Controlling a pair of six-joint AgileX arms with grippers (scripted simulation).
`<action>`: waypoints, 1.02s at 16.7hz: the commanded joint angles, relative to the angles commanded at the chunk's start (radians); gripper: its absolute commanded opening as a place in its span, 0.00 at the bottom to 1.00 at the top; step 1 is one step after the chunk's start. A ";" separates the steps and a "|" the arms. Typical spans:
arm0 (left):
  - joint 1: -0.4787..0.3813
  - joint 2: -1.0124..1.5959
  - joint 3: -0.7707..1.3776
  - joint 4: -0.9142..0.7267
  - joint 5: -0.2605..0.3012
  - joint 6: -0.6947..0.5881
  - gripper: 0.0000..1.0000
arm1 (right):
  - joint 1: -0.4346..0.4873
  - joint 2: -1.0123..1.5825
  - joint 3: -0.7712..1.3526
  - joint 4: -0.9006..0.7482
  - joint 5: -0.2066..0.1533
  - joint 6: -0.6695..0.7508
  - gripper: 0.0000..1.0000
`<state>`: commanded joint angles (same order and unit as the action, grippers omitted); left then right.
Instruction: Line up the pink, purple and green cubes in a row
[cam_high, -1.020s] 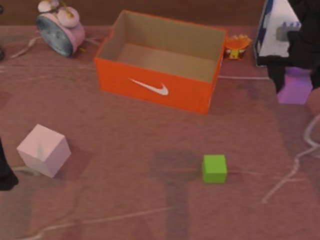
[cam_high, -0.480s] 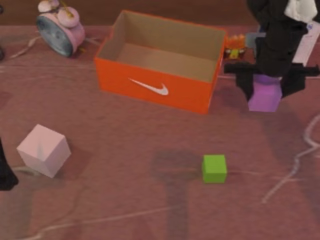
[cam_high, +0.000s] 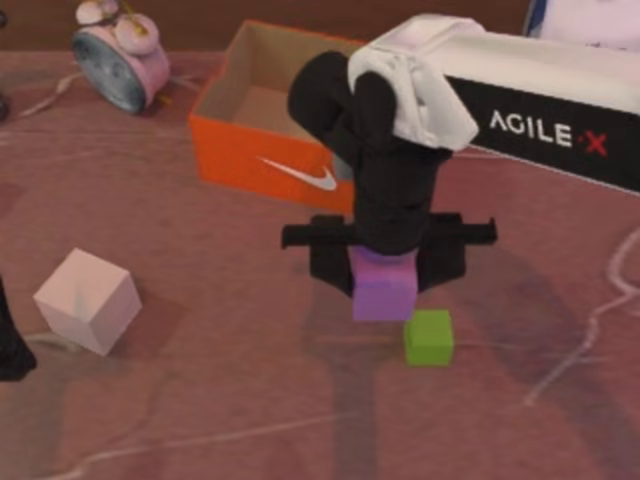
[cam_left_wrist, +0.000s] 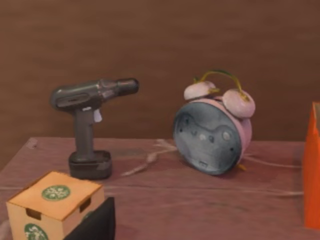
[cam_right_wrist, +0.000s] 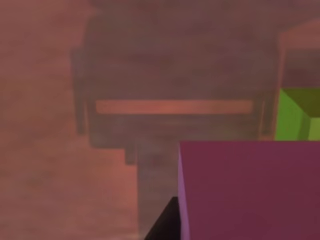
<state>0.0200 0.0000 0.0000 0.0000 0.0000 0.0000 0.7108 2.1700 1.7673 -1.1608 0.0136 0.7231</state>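
From above, the right gripper (cam_high: 383, 278) is clamped on the purple cube (cam_high: 384, 285) over mid-table, in front of the orange box (cam_high: 262, 163) and just beside the green cube (cam_high: 429, 336). The pink cube (cam_high: 87, 299) sits well apart at the left, near the parked left arm (cam_high: 10, 345). The left wrist view shows a drill (cam_left_wrist: 91, 123), an alarm clock (cam_left_wrist: 212, 130) and a small carton (cam_left_wrist: 53, 202). The right wrist view shows the purple cube (cam_right_wrist: 250, 190) near the green cube (cam_right_wrist: 297, 116), above the table (cam_right_wrist: 50, 125).

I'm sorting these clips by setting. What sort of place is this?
Probably a cluttered tabletop test scene: an orange box, an alarm clock and a power drill share the table with small cubes.
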 joint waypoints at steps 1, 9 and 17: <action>0.000 0.000 0.000 0.000 0.000 0.000 1.00 | 0.026 -0.013 -0.014 0.004 0.001 0.026 0.00; 0.000 0.000 0.000 0.000 0.000 0.000 1.00 | 0.045 -0.007 -0.052 0.048 0.000 0.045 0.00; 0.000 0.000 0.000 0.000 0.000 0.000 1.00 | 0.049 0.056 -0.184 0.246 0.002 0.049 0.00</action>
<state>0.0200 0.0000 0.0000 0.0000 0.0000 0.0000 0.7594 2.2263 1.5833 -0.9147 0.0159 0.7725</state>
